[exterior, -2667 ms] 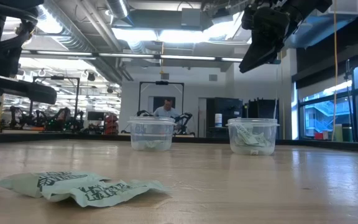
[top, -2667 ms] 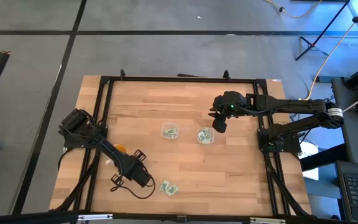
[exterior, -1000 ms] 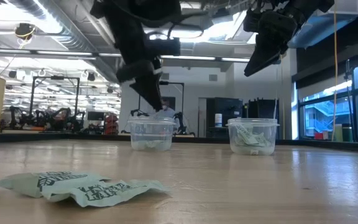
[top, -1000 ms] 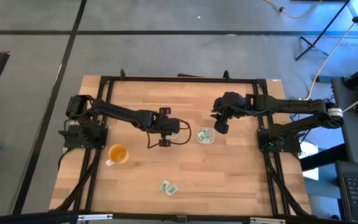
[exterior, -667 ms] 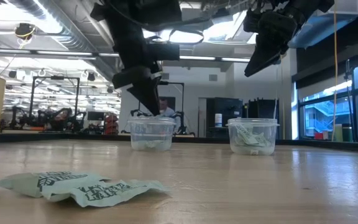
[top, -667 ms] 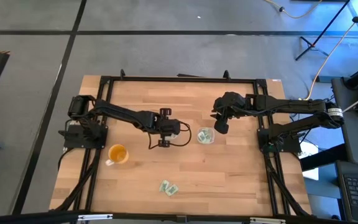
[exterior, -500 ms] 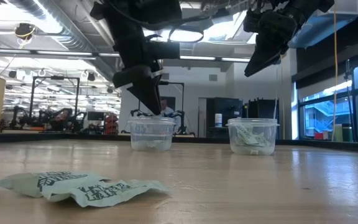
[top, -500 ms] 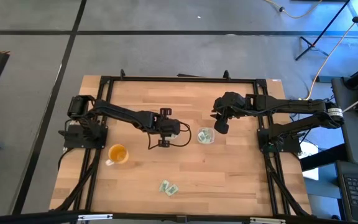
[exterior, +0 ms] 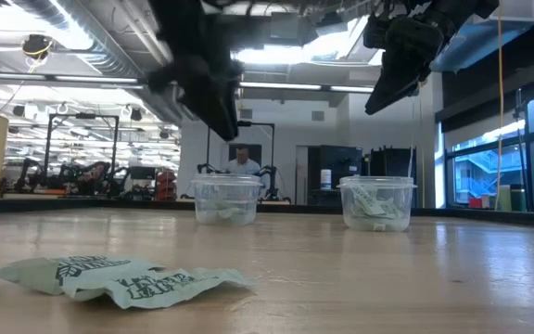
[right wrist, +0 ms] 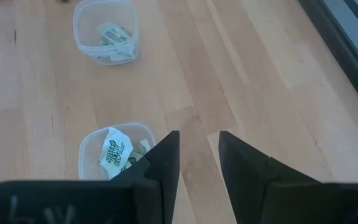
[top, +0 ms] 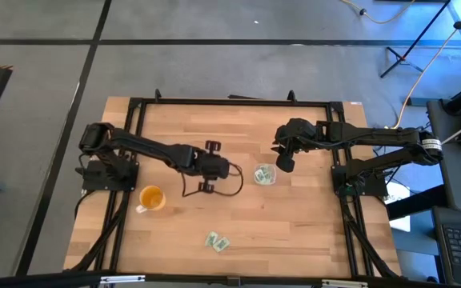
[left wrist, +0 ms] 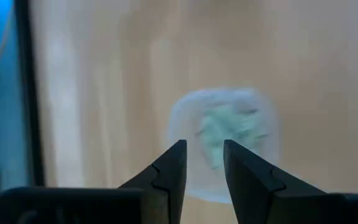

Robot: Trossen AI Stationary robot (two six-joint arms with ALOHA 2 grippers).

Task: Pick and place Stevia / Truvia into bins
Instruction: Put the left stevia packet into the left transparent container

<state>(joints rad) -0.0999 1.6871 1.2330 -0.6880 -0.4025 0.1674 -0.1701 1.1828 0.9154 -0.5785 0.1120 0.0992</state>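
Two packets (top: 217,241) lay near your table's (top: 310,232) front edge, well apart from the left gripper (top: 207,167), which hung parted and empty above a bin (left wrist: 224,142).

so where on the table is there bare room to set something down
Free: the wood between the orange cup and the loose packets, and the strip right of those packets. Crowded: the middle, with one bin under the left pincer and the other beside the right pincer.

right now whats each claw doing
Left claw: open, empty, above a bin.
Right claw: open, empty, beside the other bin.
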